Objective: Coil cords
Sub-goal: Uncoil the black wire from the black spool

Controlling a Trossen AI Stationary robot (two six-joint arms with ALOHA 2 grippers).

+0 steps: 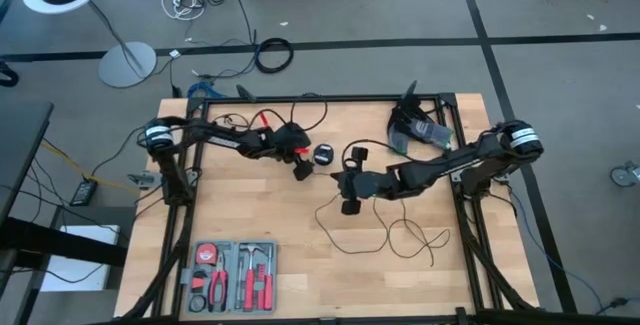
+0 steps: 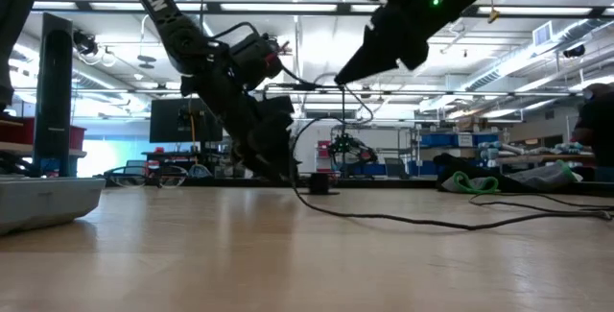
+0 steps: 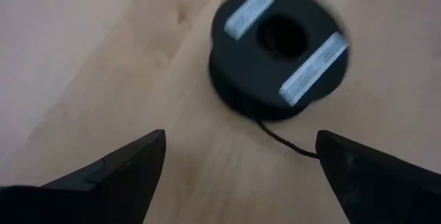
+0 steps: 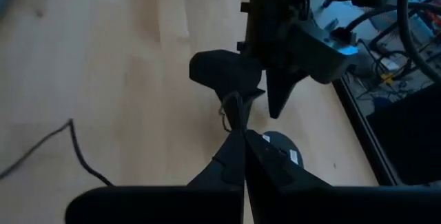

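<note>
Sprawling limp and light in loose loops beside its puck, the cord is pinched by the closed right end effector while the left end effector, fingers spread, hovers over the rigid puck, the easiest hold.

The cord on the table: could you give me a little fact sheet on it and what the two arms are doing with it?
cord: thin, black, loose loops on the wooden table
puck: round, black, at the cord's end, flat on the table
left pincer: open, just above the table by the puck
right pincer: shut on the cord, raised above the table
tool case: near corner, untouched
</note>
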